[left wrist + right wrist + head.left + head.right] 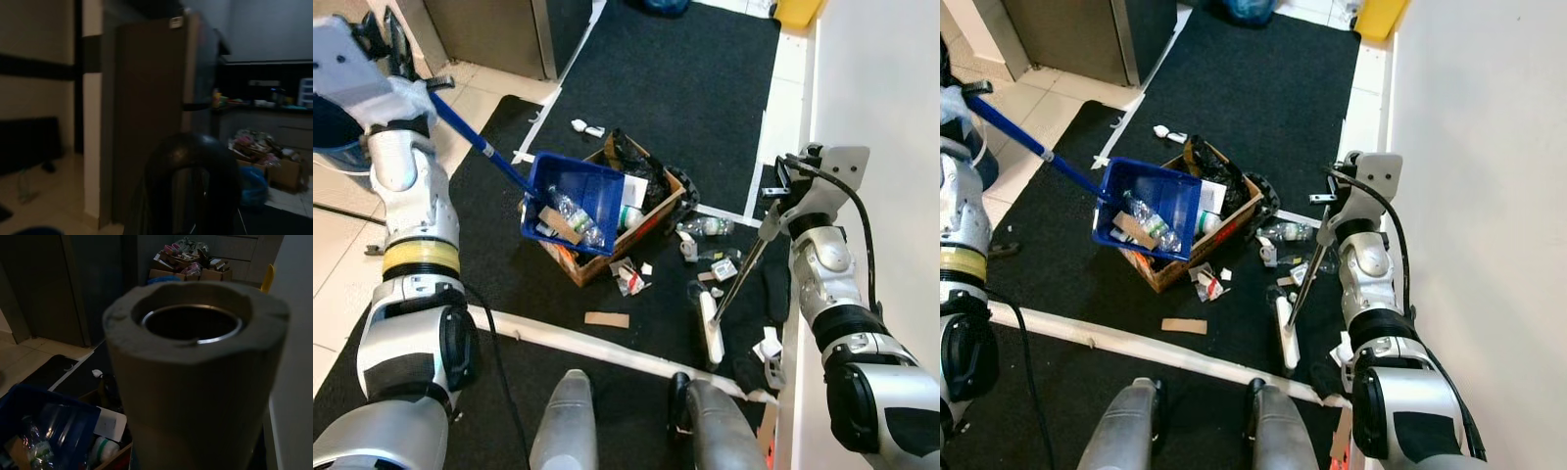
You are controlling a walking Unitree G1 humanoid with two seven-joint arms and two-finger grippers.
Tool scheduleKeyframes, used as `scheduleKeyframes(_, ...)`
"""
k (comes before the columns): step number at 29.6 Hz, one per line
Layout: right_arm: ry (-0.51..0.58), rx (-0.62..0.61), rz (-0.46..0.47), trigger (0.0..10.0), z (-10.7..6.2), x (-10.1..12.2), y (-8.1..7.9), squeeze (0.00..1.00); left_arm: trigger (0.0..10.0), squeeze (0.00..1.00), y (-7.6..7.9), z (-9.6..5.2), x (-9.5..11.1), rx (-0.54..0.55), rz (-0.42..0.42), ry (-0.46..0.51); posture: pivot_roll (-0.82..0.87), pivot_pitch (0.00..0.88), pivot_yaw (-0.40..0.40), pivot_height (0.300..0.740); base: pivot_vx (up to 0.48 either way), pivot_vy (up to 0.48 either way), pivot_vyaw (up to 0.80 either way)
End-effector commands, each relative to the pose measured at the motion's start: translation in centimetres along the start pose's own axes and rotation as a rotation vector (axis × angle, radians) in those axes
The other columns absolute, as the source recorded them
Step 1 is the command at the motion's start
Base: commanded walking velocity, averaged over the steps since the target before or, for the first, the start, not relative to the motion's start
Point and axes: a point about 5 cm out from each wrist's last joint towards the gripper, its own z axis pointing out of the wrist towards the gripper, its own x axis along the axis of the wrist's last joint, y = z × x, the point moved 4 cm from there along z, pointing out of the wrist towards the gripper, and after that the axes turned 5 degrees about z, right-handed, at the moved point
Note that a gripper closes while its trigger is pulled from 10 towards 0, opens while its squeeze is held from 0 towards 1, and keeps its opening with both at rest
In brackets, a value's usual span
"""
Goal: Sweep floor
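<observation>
Up at ten o'clock the left gripper (pixel 396 44) holds the blue handle of a long-handled dustpan (pixel 573 201), though I cannot tell how its fingers sit round it. The blue pan hangs tilted over a cardboard box (pixel 651 220) near the middle of the black mat (pixel 695 78), its open mouth facing up toward the camera. Inside the pan lie a clear plastic bottle (pixel 576 217) and a scrap of brown cardboard (pixel 560 223); the bottle's label is too small to read. The box already holds a black bag, a white sheet and another bottle.

At three o'clock the right gripper (pixel 781 191) sits at the top of a broom (pixel 732 289) with a thin metal shaft; I cannot tell how tightly its fingers grip. The shaft slants down toward six o'clock to a pale broom head resting on the mat. In the right wrist view the handle's padded grey end (pixel 195 367) looms close, with a metal tube rim inside it.

Loose litter lies on the mat between box and broom: a crushed plastic bottle (pixel 710 227), torn red-and-white wrappers (pixel 631 279), and a flat cardboard strip (pixel 607 319) at six o'clock. A white strip (pixel 607 351) crosses the mat near the robot's legs. A white wall (pixel 881 88) rises at three o'clock.
</observation>
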Motion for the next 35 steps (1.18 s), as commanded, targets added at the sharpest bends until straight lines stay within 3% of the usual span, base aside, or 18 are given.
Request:
scheduleKeyframes(1,0.021,-0.034,0.008,10.0,-0.5,0.1,0.8,0.00,10.0,0.00,0.0,1.1,2.7,-0.020,0.078,0.117,0.09,0.075,-0.025,0.740,0.000,0.000,0.00)
scheduleKeyframes(15,0.041,-0.010,0.016,10.0,-0.5,0.3,0.5,0.00,10.0,0.00,2.2,1.9,3.6,-0.066,0.144,0.172,0.07,0.067,-0.026,0.740,0.000,0.000,0.00)
scheduleKeyframes(19,0.047,-0.005,0.019,10.0,-0.6,0.4,0.3,0.00,10.0,0.00,3.8,1.9,3.8,-0.120,0.206,0.200,0.06,0.074,-0.024,0.740,0.000,0.000,0.00)
scheduleKeyframes(27,0.051,-0.011,0.021,10.0,-0.8,0.4,0.5,0.00,10.0,0.00,5.6,1.9,4.1,-0.201,0.231,0.232,0.06,0.082,-0.017,0.740,0.000,0.000,0.00)
scheduleKeyframes(35,0.059,-0.019,0.030,10.0,-0.9,0.4,0.5,0.00,10.0,0.00,8.7,1.5,4.7,-0.312,0.283,0.299,0.05,0.087,-0.001,0.740,0.000,0.000,0.00)
